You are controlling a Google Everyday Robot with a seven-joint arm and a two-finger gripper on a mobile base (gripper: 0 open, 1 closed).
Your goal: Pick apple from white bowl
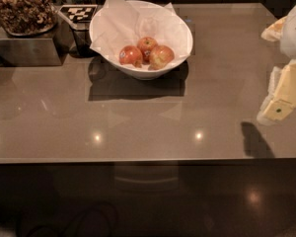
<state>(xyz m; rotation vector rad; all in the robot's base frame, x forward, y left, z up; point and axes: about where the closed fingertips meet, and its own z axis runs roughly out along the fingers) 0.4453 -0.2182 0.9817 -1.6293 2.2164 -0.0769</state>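
The white bowl (180,47) stands at the back middle of the brown counter, lined with crumpled white paper. Three apples lie in it. The apple (161,56) with the pale yellow-green patch is the right one; two redder apples (130,55) (146,44) lie left of it and behind it. My gripper (275,107) hangs at the right edge of the view, above the counter's right side, far to the right of the bowl and nearer the front. It holds nothing that I can see.
A tray of nuts (20,8) sits on a metal box (24,47) at the back left. A checkered marker card (78,13) stands between it and the bowl. The counter's front edge (138,160) runs across the lower middle.
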